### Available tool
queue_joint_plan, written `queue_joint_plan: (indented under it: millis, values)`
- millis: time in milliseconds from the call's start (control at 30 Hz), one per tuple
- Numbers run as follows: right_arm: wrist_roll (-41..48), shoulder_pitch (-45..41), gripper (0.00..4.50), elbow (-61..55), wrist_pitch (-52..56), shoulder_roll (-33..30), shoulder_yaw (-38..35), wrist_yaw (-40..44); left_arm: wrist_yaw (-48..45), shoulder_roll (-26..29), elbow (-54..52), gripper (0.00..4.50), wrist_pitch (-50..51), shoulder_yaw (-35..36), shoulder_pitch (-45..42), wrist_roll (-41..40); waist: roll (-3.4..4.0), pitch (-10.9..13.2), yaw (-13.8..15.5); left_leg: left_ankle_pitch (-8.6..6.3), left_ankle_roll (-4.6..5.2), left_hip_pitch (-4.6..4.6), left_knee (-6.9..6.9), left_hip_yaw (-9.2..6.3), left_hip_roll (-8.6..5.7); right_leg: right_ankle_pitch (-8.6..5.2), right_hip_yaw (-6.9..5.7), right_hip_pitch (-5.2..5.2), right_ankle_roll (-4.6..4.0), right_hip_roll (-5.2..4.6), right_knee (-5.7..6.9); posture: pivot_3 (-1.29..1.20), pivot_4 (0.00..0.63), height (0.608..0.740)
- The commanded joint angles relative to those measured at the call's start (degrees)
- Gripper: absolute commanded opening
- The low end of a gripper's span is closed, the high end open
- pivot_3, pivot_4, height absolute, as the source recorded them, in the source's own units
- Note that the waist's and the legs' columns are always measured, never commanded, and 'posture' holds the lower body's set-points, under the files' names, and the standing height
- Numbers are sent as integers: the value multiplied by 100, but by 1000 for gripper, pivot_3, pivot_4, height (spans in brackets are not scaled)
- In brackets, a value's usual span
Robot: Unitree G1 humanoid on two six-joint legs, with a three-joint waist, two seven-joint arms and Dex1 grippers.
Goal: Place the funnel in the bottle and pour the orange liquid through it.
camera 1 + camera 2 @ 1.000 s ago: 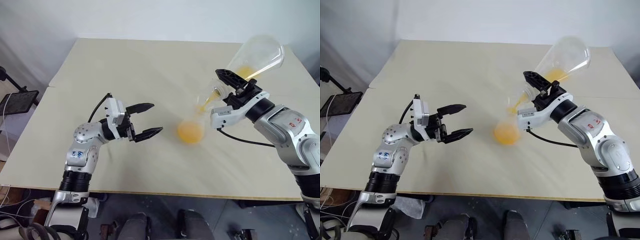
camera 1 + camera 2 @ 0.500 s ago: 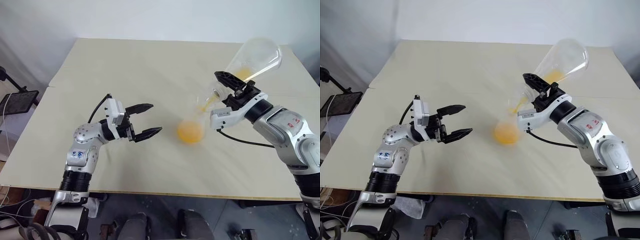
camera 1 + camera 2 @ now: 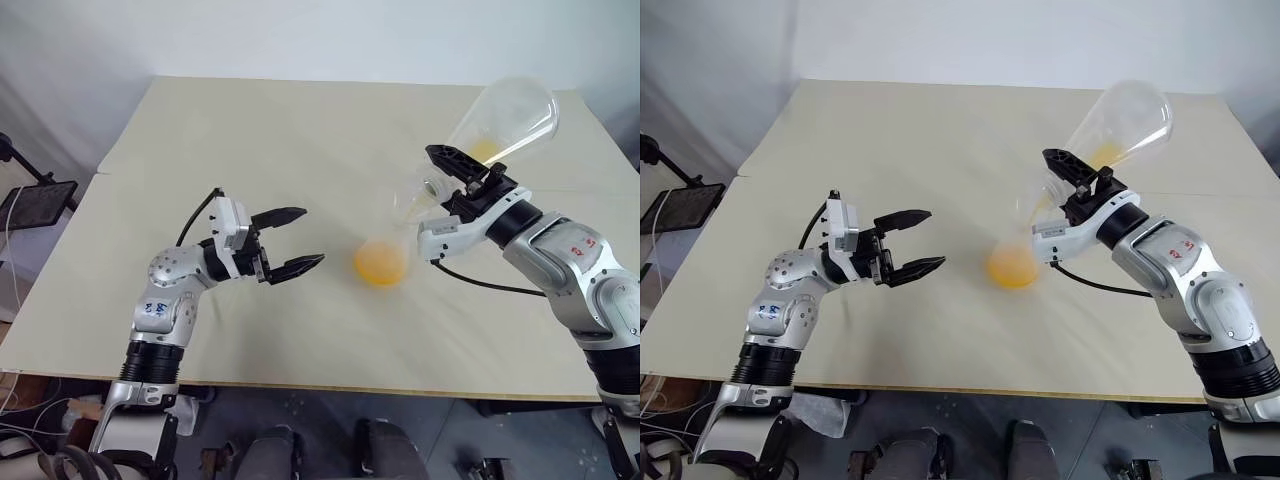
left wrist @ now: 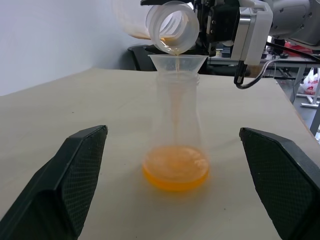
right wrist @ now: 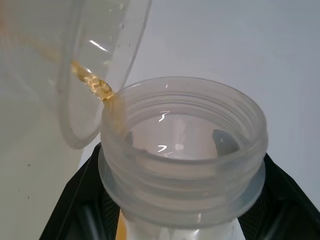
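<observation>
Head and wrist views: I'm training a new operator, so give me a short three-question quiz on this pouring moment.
1. True or false: the funnel sits in the neck of the bottle.
2. Which gripper holds the tilted flask? A) left gripper B) right gripper
3. Fill in: the orange liquid has gathered at the bottle's ____.

Key:
1. True; a thin stream runs from the flask's mouth into it.
2. B; its fingers are shut on the flask's neck, while the left gripper's fingers are open, apart from the bottle.
3. Base.
</observation>
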Motion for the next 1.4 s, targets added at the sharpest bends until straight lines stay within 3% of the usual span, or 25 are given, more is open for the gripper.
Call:
queue_joint_plan:
  millis: [33,1400]
  values:
    - [-87,-129,2463,-173,-40,17,-96,-153,7,-27,-100,4500,-101,49,-38,-1,0,0,0,0,0,0,0,0,0,0,0,0,0,0,0,0,150,740]
    - [-230,-155,2463,-70,-275,-129,-216,-337,95,-82,-101,4500,-55,30,-148,1,0,0,0,0,0,0,0,0,0,0,0,0,0,1,0,0,150,740]
